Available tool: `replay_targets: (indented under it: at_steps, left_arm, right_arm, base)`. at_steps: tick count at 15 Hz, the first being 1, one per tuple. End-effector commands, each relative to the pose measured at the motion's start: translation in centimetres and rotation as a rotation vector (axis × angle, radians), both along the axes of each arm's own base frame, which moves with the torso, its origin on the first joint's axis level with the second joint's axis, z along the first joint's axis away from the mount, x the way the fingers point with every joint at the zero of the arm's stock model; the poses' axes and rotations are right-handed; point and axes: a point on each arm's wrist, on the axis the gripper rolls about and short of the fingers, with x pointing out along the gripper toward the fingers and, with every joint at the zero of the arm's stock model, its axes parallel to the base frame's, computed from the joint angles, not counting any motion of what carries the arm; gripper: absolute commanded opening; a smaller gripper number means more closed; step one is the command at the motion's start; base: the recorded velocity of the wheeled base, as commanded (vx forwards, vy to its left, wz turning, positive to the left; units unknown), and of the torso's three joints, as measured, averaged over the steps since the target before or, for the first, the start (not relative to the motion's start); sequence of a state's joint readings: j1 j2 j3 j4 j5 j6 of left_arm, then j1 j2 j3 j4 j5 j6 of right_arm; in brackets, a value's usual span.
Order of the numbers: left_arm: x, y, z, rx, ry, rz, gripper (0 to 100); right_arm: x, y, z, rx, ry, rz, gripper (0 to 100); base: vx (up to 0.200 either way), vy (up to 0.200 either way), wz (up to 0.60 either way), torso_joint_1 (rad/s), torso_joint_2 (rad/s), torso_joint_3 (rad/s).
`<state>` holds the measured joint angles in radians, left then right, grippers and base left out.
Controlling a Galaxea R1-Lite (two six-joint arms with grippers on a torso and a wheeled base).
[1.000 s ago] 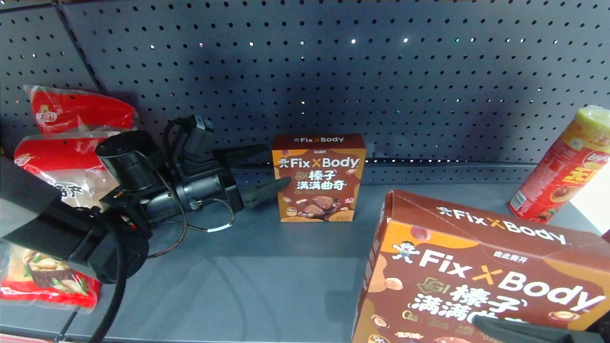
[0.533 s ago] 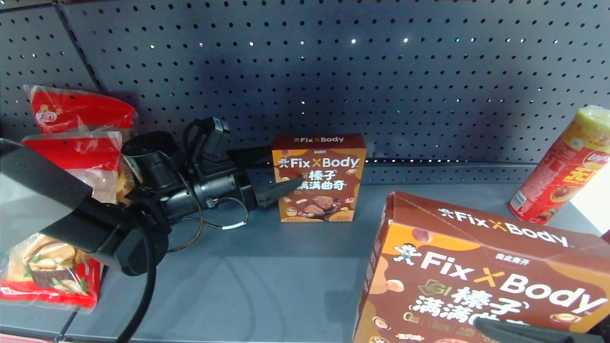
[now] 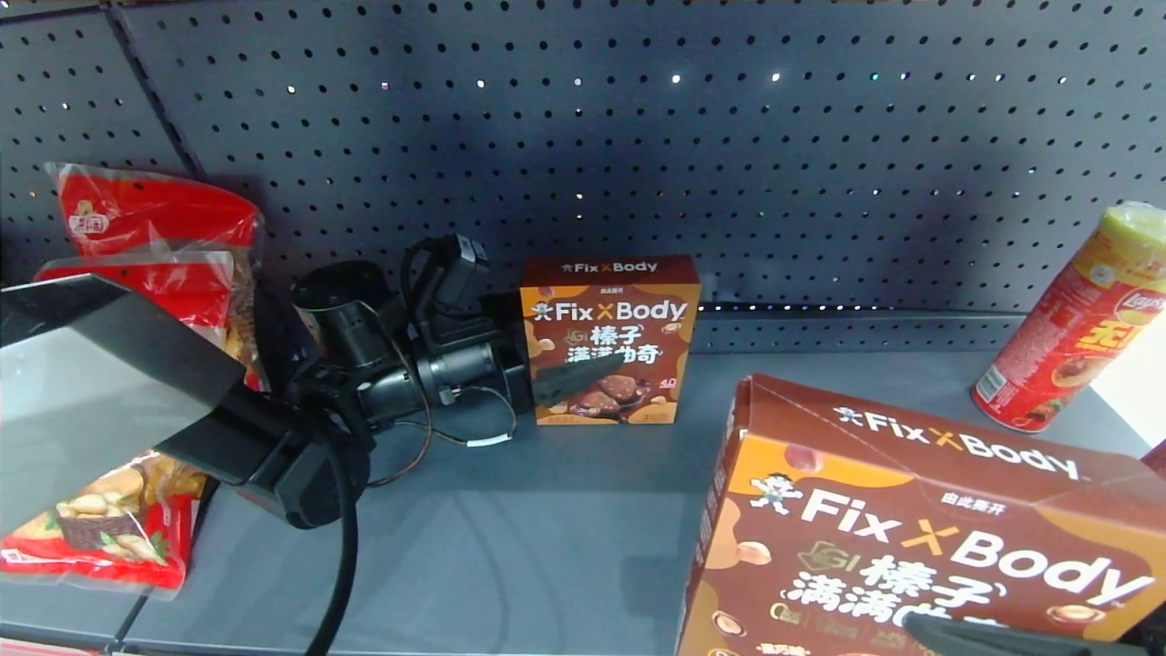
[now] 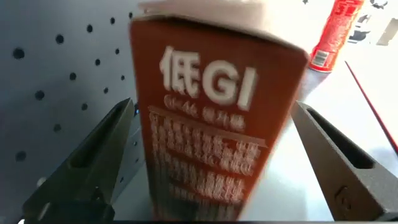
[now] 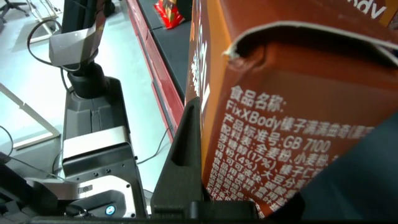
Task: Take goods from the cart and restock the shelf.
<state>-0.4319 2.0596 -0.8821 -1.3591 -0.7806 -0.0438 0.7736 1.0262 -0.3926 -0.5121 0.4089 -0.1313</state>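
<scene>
A small brown and orange cookie box [image 3: 608, 310] stands upright on the grey shelf [image 3: 510, 538] near the pegboard back wall. My left gripper [image 3: 565, 342] is open, with one finger in front of this box and the other behind it. In the left wrist view the box [image 4: 211, 93] stands between the fingers [image 4: 93, 168], with a gap on each side. A matching box [image 3: 920, 538] is held tilted in the foreground over the shelf's right front. My right gripper [image 3: 993, 633] is shut on it; its finger [image 5: 186, 149] presses the box's side [image 5: 273, 124].
Red snack bags [image 3: 137, 228] are stacked at the shelf's left end, close behind my left arm. A red chip can [image 3: 1075, 319] leans at the far right. Bare shelf lies between the small box and the can.
My left arm has moved right along the shelf, so its open fingers now straddle the small box. The held box has sunk slightly.
</scene>
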Motion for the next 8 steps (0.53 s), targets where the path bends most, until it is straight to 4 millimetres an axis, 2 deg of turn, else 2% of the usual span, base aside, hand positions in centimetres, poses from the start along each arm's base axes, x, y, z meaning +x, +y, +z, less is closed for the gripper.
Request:
replay_targets:
  at_steps: [1,3,4,8]
  left_arm:
    - [0.37,-0.19,-0.26,0.0,0.003,0.001,100]
    - [0.56,-0.09,-0.32,0.0,0.003,0.005,100]
    - [0.6,-0.05,-0.29,0.0,0.001,0.008,0]
    - [0.58,-0.04,-0.07,-0.003,-0.009,0.005,0]
  right_arm:
    - [-0.07,-0.05,-0.09,-0.001,0.0,0.002,0]
    - [-0.05,-0.03,-0.11,-0.002,0.001,0.002,0]
    - [-0.05,-0.03,-0.11,-0.002,0.001,0.002,0]
    - [-0.02,0.0,-0.08,-0.002,0.003,0.002,0]
  base:
    - [0.0,0.0,0.0,0.0,0.0,0.0]
    - [0.0,0.0,0.0,0.0,0.0,0.0]
    - [0.0,0.0,0.0,0.0,0.0,0.0]
    - [0.0,0.0,0.0,0.0,0.0,0.0]
